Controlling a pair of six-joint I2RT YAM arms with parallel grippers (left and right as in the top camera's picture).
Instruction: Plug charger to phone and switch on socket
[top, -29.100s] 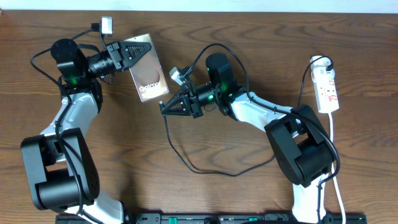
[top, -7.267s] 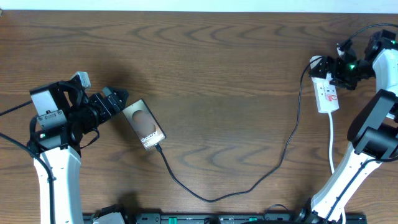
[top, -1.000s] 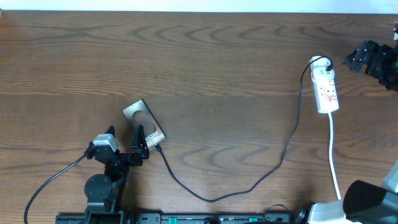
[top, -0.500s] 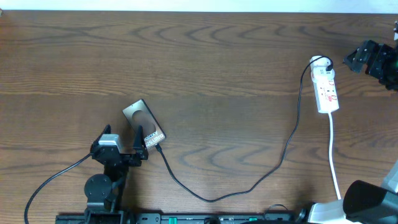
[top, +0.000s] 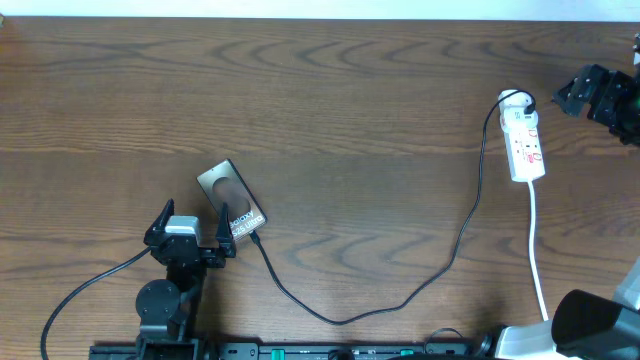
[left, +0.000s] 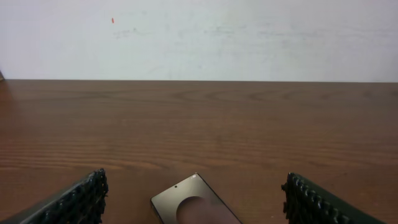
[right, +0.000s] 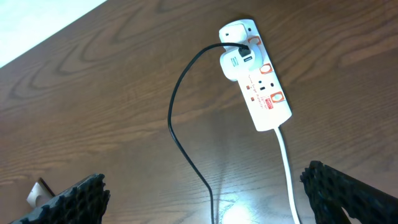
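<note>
Dark brown wood-grain table (top: 330, 100) under a plain white wall (left: 199, 37). Toward the front left, flat dark glossy rectangular phone (top: 232, 199) with a large round circle and white lettering; lies flat, turned at a slant. Just left of its near end, left gripper (top: 192, 214), black ridged fingers (left: 74, 202) spread wide, nothing clasped. Shows the phone between them in the wrist view; from overhead, one finger close against the phone's edge, contact unclear. Long thin black charger cable (top: 340, 318): narrow tip at the phone's near short edge, loose curve across the front of the table, then up to a white plug adapter (top: 515, 101) seated at the far end of the small white power strip (top: 524, 145) with red markings. Sits far right, white cord (top: 540, 260) trailing toward the front edge. Switch position too small to read. Beyond the strip's right side and apart from it, right gripper (top: 572, 93), jaws gaping fully, empty.
</note>
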